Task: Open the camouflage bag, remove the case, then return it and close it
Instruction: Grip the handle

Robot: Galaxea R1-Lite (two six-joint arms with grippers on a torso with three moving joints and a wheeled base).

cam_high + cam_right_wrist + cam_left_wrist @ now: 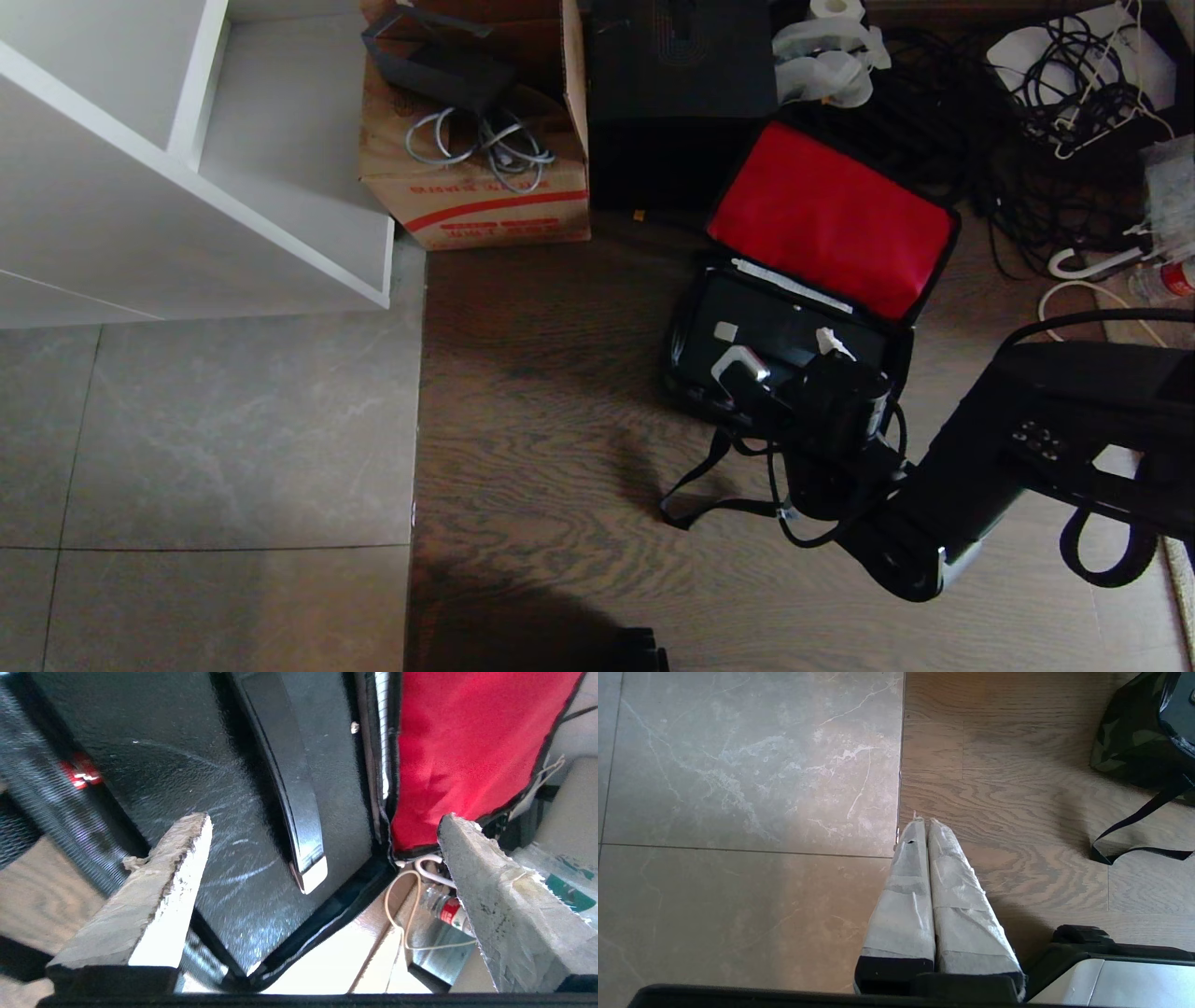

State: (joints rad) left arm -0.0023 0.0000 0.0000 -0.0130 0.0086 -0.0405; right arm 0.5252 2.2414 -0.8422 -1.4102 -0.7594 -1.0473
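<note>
The camouflage bag [680,364] lies open on the wood floor, its red-lined flap [831,215] folded back. The flat black case [775,322] lies inside it. In the right wrist view my right gripper [324,819] hangs open just above the case [177,765], its fingers on either side of the black handle bar [289,779] and its silver end bracket [313,875], touching neither. The red lining [467,742] rises beside the far finger. My left gripper [924,822] is shut and empty, parked over the floor well away from the bag [1125,732].
Behind the bag stand a tall black box [681,93] and a brown carton [476,177] with cables. A white shelf unit [187,159] is at the far left. Tangled cables [1055,93] and a bottle [1172,280] lie to the right. The bag's strap [709,485] trails on the floor.
</note>
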